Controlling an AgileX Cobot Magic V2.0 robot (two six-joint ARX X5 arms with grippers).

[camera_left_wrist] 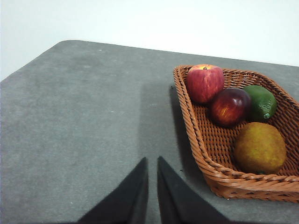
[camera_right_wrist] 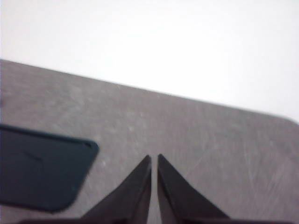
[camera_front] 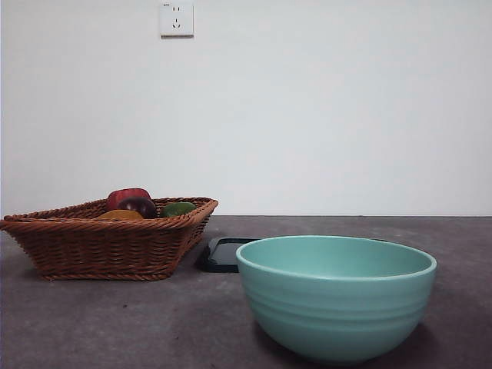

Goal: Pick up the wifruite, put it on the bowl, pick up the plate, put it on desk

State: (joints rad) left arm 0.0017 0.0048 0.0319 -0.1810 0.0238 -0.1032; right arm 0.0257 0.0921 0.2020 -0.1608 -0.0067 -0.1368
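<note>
Wicker basket of fruit, socket on the wall.

A brown wicker basket sits toward the worktop's left edge, and in it a red apple at the far end, a dark purple-red fruit touching it, a green fruit right beside that. Up on the white wall, a white power socket.
</note>
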